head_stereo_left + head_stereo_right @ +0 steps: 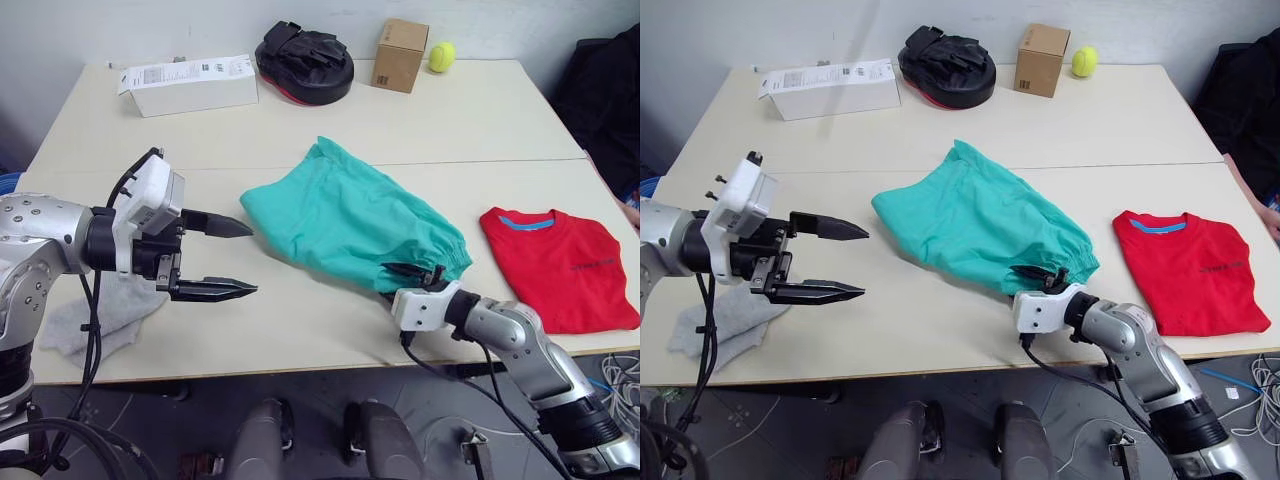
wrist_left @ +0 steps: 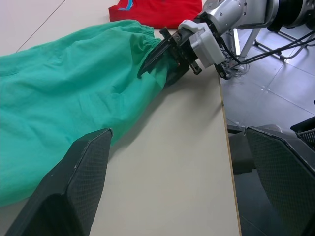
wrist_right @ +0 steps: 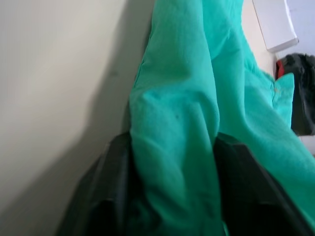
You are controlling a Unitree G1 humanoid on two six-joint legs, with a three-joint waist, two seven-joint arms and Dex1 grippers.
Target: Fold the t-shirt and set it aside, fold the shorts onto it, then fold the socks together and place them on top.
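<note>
On the desk [image 1: 470, 130] the shorts [image 1: 350, 215] sprawl mid-surface, their near gathered edge between the right claw's closing fingers. Folded t-shirt [image 1: 558, 262] lies to their right, socks [image 1: 105, 310] at the near left under the left arm. Left claw [image 1: 232, 258], fingers apart, hovers beside the shorts; a thin pinch might slip.

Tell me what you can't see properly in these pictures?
- The socks: the left arm hides part of them in the head views.
- The t-shirt: its chest print is too small to read.
- The shorts: the right end effector has fabric between its fingers, so the drawstring cannot be made out.
- The white box: label too small.
</note>
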